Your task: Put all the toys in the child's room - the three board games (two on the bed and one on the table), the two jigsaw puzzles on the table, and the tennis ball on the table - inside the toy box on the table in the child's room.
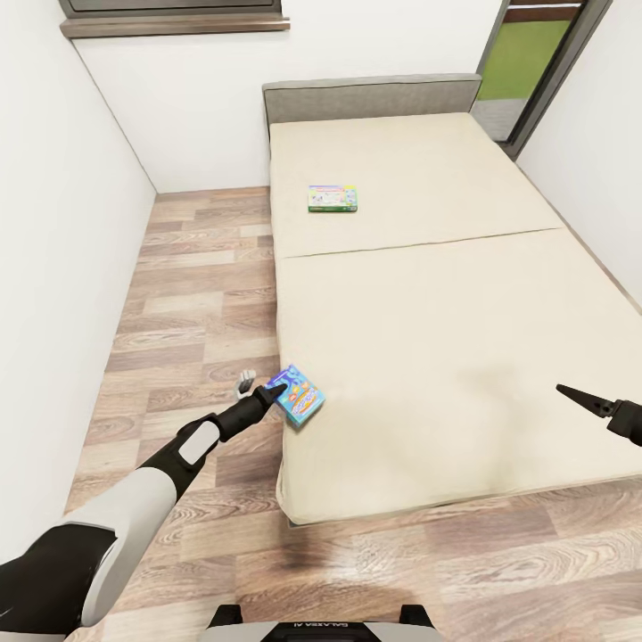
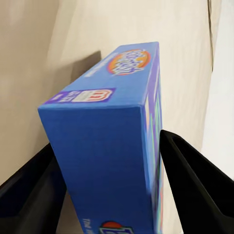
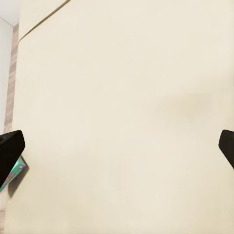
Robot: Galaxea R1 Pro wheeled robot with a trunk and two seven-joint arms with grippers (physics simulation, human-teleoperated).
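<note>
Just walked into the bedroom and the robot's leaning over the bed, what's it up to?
The robot is picking toys off the bed. Its left gripper is shut on the blue board game, holding it tilted at the bed's near left corner. A second, green board game lies flat further up the mattress, untouched. The right gripper hangs open over the bed's right side, holding nothing.

Left arm extended and gripping; right arm hovering with fingers spread.

Left arm, white and grey upper shell with black forearm, reaches forward from the lower left of the head view; its black two-finger left gripper (image 1: 278,390) is clamped on a small blue printed cardboard box (image 2: 112,146), one finger (image 2: 195,180) on each broad face. Black right gripper (image 1: 584,399) enters from the right edge, fingers wide apart, holding nothing.
</note>
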